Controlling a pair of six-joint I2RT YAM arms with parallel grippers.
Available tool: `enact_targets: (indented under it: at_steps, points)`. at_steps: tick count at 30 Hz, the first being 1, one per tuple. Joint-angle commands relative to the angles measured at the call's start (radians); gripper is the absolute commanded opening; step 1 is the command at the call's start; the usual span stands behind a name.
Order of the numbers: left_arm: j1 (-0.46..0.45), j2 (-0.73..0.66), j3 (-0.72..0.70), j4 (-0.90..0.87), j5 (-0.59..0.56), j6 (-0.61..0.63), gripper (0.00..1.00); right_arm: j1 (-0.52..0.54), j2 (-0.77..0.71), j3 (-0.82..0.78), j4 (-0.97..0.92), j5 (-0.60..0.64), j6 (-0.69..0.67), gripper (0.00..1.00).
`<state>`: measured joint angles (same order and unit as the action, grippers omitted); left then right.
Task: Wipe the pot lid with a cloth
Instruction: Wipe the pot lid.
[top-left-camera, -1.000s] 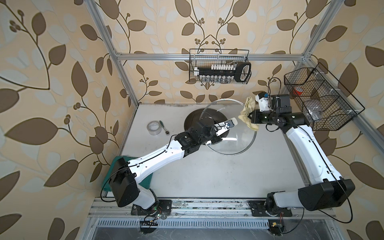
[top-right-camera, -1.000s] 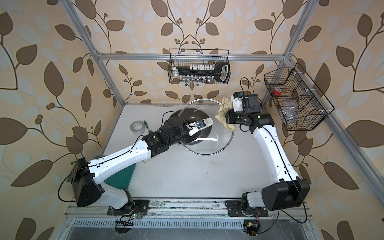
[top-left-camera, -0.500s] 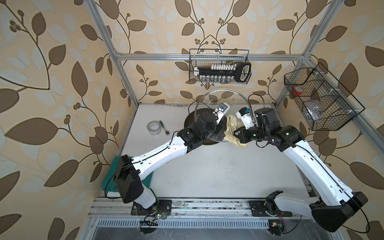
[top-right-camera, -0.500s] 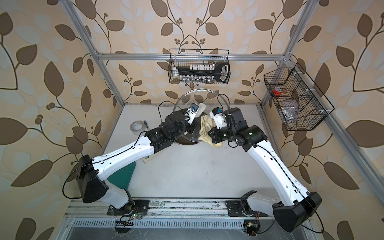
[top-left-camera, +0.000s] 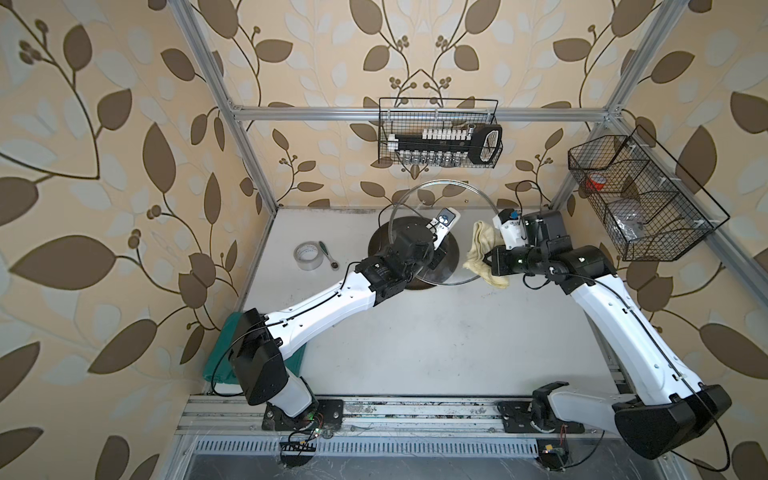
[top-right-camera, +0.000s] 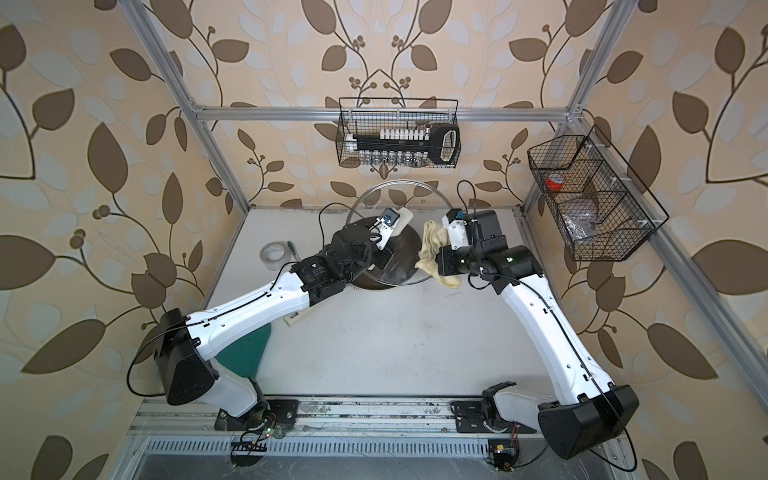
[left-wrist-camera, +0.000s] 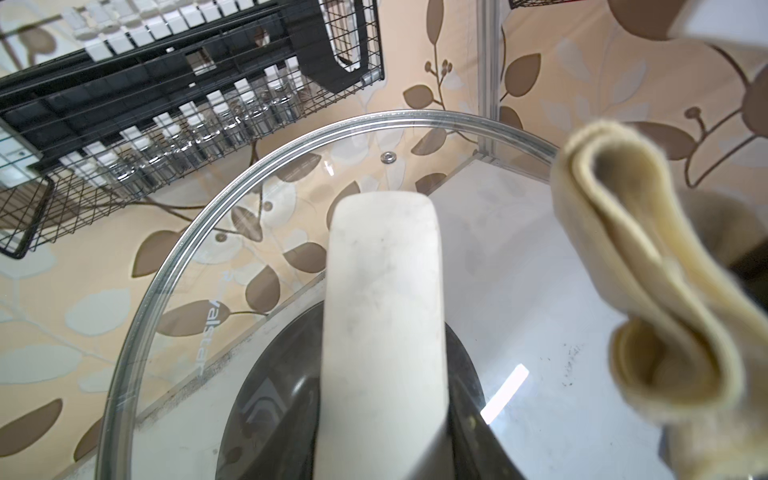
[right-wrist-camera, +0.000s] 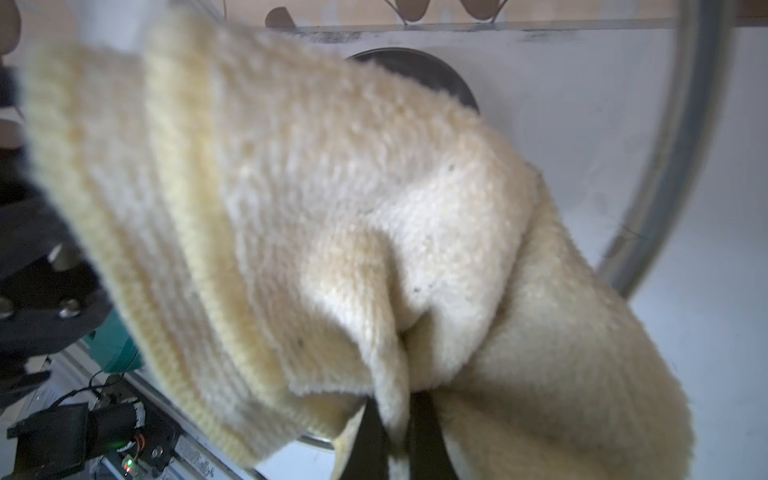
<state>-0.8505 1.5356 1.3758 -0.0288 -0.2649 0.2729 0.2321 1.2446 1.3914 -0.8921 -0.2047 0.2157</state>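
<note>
The pot lid (top-left-camera: 467, 203) (top-right-camera: 409, 195), clear glass with a metal rim, is held up on edge above the dark frying pan (top-left-camera: 376, 249). My left gripper (top-left-camera: 436, 249) (left-wrist-camera: 384, 449) is shut on its cream bar handle (left-wrist-camera: 382, 311). The pale yellow cloth (top-left-camera: 482, 249) (top-right-camera: 432, 249) (right-wrist-camera: 332, 208) hangs bunched against the lid's right side, near the rim (right-wrist-camera: 673, 166). My right gripper (top-left-camera: 491, 261) (right-wrist-camera: 395, 436) is shut on a fold of the cloth. In the left wrist view the cloth (left-wrist-camera: 648, 291) overlaps the lid's right edge.
A tape roll (top-left-camera: 308, 257) and a green-handled tool (top-left-camera: 328, 254) lie left of the pan. A green flat case (top-left-camera: 232, 357) lies under the left arm's base. Wire baskets hang on the back wall (top-left-camera: 440, 133) and on the right frame (top-left-camera: 640, 199).
The left arm tipped the lid up from a flatter pose. The right arm swept the cloth in across the glass, then back out toward the lid's right edge.
</note>
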Motion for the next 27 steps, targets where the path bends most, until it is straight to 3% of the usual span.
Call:
enact_targets:
  at_steps: [1,6,12,20,27]
  points:
    - [-0.010,-0.137,0.066,0.289,0.140,0.081,0.00,-0.080,0.022,0.063,-0.062,-0.012,-0.018,0.00]
    - [-0.010,-0.157,0.064,0.235,0.289,0.221,0.00,-0.132,0.113,0.149,-0.088,-0.003,-0.034,0.00]
    - [-0.010,-0.180,0.036,0.180,0.416,0.460,0.00,-0.114,0.238,0.300,-0.090,-0.036,-0.037,0.00]
    - [-0.010,-0.181,0.051,0.086,0.448,0.624,0.00,0.077,0.377,0.477,-0.132,0.011,-0.062,0.00]
    - [-0.011,-0.179,0.039,0.093,0.458,0.634,0.00,0.262,0.477,0.583,-0.134,0.016,-0.047,0.00]
